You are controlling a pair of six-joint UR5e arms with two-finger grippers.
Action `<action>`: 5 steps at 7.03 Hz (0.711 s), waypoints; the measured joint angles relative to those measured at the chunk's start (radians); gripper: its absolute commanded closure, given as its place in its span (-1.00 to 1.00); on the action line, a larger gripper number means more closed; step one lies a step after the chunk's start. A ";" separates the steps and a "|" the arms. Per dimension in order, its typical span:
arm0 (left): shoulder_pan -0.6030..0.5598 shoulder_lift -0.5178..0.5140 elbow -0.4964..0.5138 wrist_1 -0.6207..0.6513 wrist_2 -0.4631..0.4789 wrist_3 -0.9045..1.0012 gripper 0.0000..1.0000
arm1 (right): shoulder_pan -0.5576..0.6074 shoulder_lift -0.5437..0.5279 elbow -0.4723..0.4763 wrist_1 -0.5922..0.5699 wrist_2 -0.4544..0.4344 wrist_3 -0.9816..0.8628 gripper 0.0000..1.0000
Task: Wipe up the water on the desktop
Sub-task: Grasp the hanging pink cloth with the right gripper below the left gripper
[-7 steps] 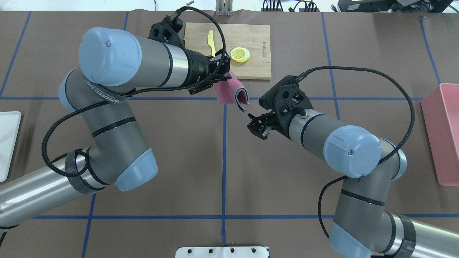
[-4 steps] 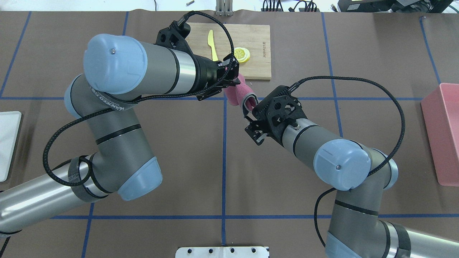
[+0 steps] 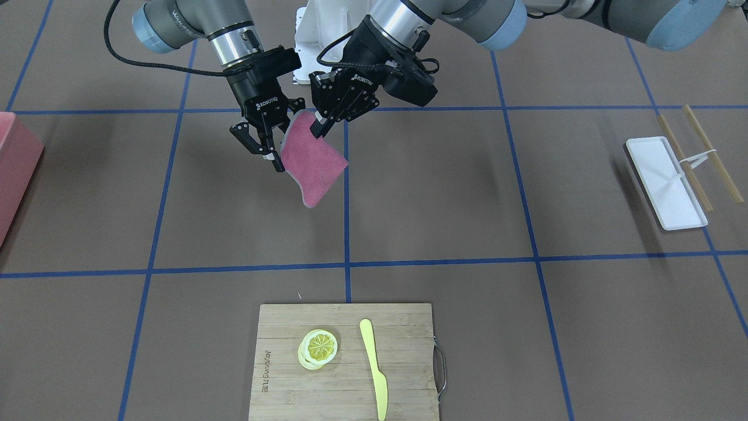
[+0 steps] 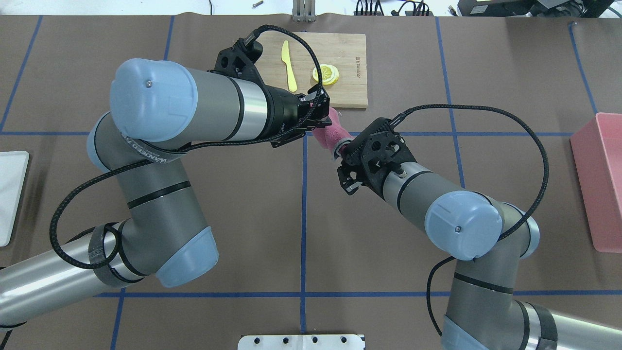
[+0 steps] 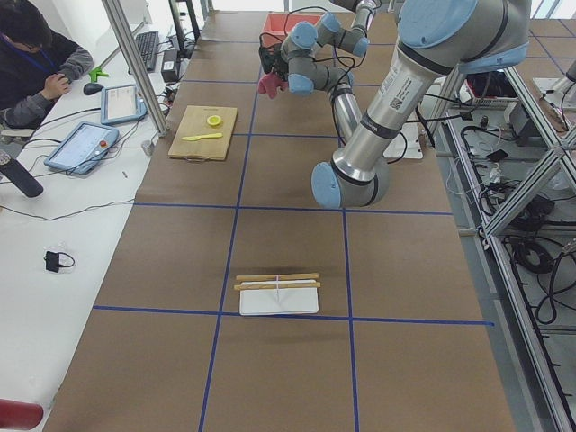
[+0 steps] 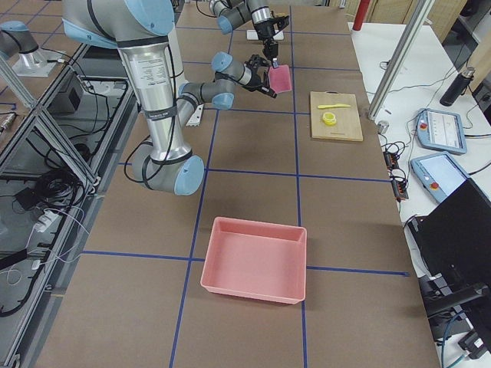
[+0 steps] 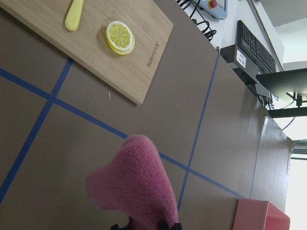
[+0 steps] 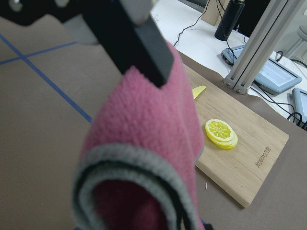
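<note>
Your left gripper (image 3: 320, 126) is clamped on the top corner of the pink cloth (image 3: 312, 166). The cloth hangs above the desktop (image 3: 444, 193), on the robot's side of the cutting board (image 3: 345, 397) and well apart from it. Your right gripper (image 3: 260, 149) stands with its jaws apart, just beside the cloth's side edge; whether that edge lies between the fingers cannot be told. Bare desktop runs from the board's robot-facing edge to under the cloth. The pink bin (image 4: 600, 180) and the white tray (image 3: 666, 181) lie well off the board's two ends.
</note>
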 measured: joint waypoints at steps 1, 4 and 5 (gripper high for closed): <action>0.000 0.021 -0.018 0.000 -0.001 0.006 1.00 | 0.000 -0.001 0.001 0.001 -0.002 0.000 0.06; 0.001 0.046 -0.038 0.000 -0.001 0.011 1.00 | -0.003 0.002 0.001 0.001 -0.005 0.001 0.46; 0.002 0.045 -0.038 0.000 -0.001 0.011 1.00 | -0.006 0.003 0.000 0.001 -0.006 0.002 0.46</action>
